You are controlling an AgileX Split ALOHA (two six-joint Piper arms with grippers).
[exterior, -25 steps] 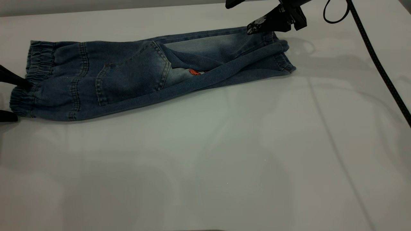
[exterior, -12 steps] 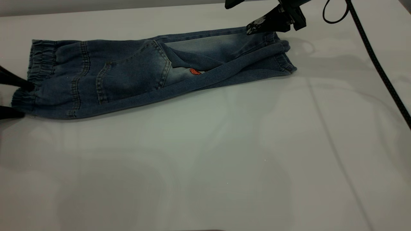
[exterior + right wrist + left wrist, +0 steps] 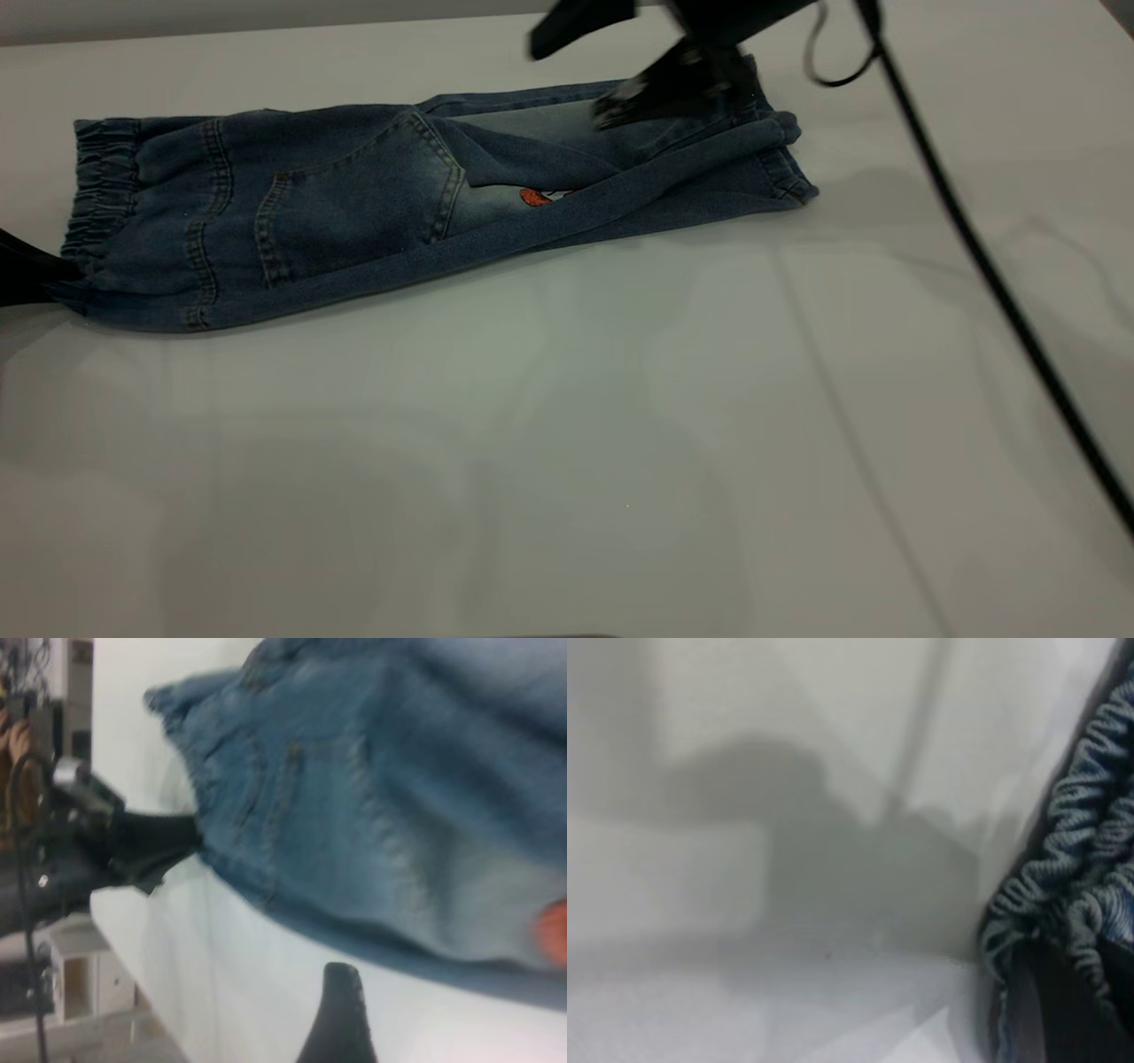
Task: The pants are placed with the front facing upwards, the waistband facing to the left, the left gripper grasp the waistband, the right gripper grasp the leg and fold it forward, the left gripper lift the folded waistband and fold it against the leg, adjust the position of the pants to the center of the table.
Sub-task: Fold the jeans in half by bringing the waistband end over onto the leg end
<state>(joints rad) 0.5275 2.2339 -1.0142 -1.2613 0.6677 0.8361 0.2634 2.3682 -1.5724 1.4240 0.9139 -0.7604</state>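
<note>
The blue denim pants (image 3: pixel 354 204) lie folded lengthwise along the far side of the white table (image 3: pixel 567 443), back pocket up. The gathered waistband (image 3: pixel 102 195) is at the left and the leg hems (image 3: pixel 780 159) at the right. My left gripper (image 3: pixel 40 270) is at the table's left edge, shut on the waistband's near corner; the left wrist view shows the puckered elastic (image 3: pixel 1081 842) bunched at its dark jaws. My right gripper (image 3: pixel 570 81) hovers open above the legs and holds nothing. One of its fingers (image 3: pixel 341 1010) shows over bare table beside the denim (image 3: pixel 381 797).
A black cable (image 3: pixel 974 248) runs from the right arm diagonally across the table's right side. An orange patch (image 3: pixel 534 198) peeks from the fold. Bare tabletop fills the near half. Beyond the table's left edge, the right wrist view shows a shelf unit (image 3: pixel 75 979).
The left gripper's fingers, spread either side of the waistband before, have closed on its near corner. The right gripper has swung left from above the hems to over the legs.
</note>
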